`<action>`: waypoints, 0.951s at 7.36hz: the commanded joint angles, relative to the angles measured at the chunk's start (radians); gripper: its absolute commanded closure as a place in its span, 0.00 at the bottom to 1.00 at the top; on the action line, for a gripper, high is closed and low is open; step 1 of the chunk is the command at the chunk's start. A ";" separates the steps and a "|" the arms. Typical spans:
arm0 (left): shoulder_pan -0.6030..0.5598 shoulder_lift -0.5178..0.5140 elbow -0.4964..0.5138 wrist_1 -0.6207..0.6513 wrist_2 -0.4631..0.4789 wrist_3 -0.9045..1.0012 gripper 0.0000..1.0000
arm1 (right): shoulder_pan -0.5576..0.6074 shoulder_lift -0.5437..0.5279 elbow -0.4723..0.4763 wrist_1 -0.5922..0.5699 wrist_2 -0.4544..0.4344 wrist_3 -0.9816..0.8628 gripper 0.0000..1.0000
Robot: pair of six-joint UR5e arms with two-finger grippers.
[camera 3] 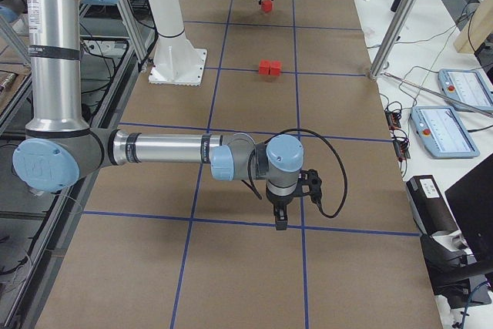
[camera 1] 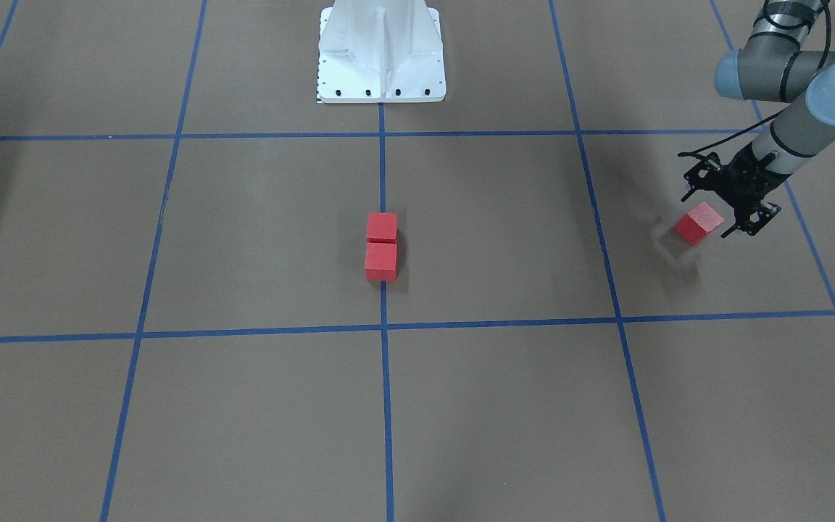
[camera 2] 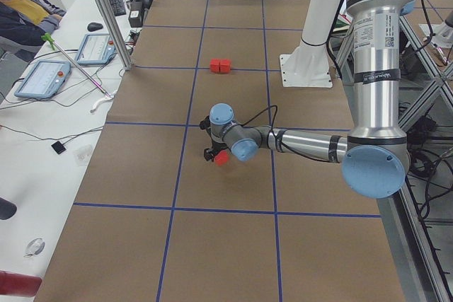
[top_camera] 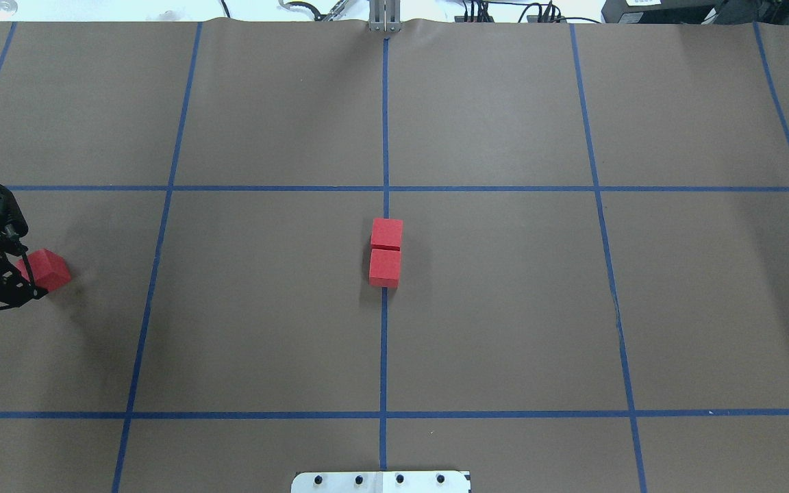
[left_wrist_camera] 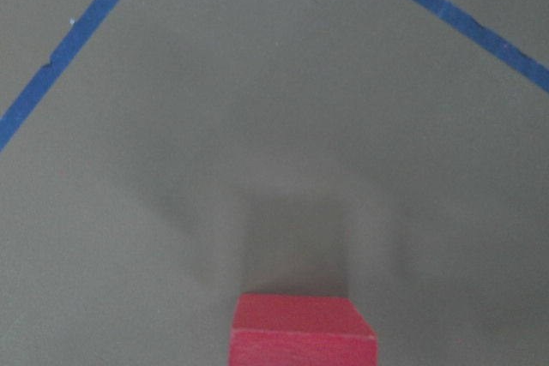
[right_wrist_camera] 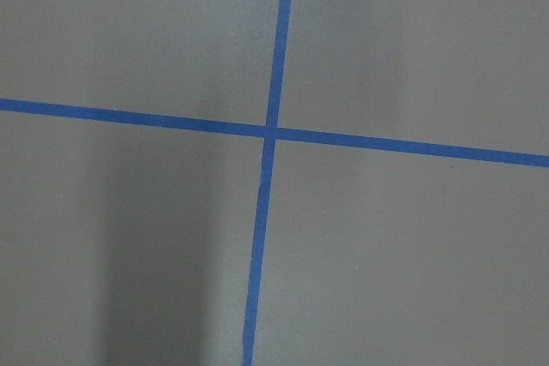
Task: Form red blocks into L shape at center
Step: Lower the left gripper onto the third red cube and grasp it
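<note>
Two red blocks (top_camera: 387, 233) (top_camera: 384, 267) sit touching in a column on the middle vertical tape line (top_camera: 383, 342) at the center; they also show in the front view (camera 1: 382, 227) (camera 1: 380, 261). My left gripper (top_camera: 24, 270) is open at the third red block (top_camera: 48, 268), which sits on the table at the far left. It shows in the front view, gripper (camera 1: 711, 214) and block (camera 1: 696, 225). The left wrist view shows the block (left_wrist_camera: 303, 332). My right gripper (camera 3: 279, 219) shows only in the right side view; it is open.
The white robot base (camera 1: 381, 54) stands at the table's near edge on the middle line. Blue tape lines (right_wrist_camera: 268, 132) cross under the right wrist camera. An operator (camera 2: 25, 8) and tablets (camera 2: 42, 79) are on a side table beyond the far edge.
</note>
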 commanded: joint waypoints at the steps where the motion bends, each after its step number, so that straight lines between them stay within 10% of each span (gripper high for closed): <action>1: 0.022 0.005 0.004 0.001 0.017 -0.001 0.09 | 0.000 0.000 0.000 0.000 0.000 -0.001 0.01; 3: 0.025 0.002 0.009 0.003 0.028 0.001 0.35 | 0.000 0.000 0.000 0.000 0.000 -0.003 0.01; 5: 0.023 -0.019 -0.008 0.021 0.005 -0.007 0.97 | 0.000 -0.001 0.000 0.000 0.000 -0.003 0.01; 7: 0.014 -0.135 -0.020 0.192 -0.093 -0.007 1.00 | 0.000 -0.002 0.000 0.000 0.000 -0.003 0.01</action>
